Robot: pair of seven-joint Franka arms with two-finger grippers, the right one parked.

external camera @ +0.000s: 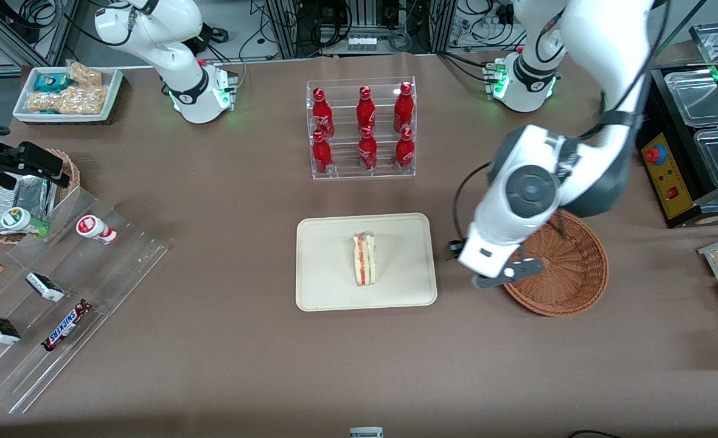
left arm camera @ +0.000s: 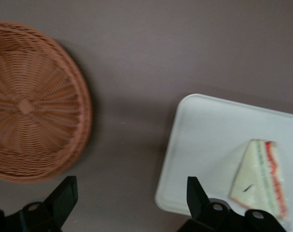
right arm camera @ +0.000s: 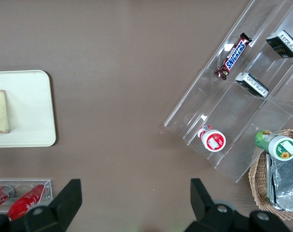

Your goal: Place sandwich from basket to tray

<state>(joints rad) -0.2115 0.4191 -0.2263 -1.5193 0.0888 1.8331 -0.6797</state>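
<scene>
Sandwich point(external camera: 365, 260) lies on tray point(external camera: 334, 292), frame centre. Hand point(left arm camera: 132, 193) released, holding nothing, above bare counter point(external camera: 225, 365) between tray and basket point(external camera: 572, 274), lower right of centre.

Six red cola bottles point(external camera: 362, 129) in a clear rack point(external camera: 361, 170) on the desk point(external camera: 213, 365); Snickers bar point(external camera: 66, 325) on a clear stepped display point(external camera: 91, 286).

Wrapped sandwich point(external camera: 365, 259) on edge on cream tray point(external camera: 322, 286); wicker basket point(external camera: 569, 267) seemingly empty.
</scene>
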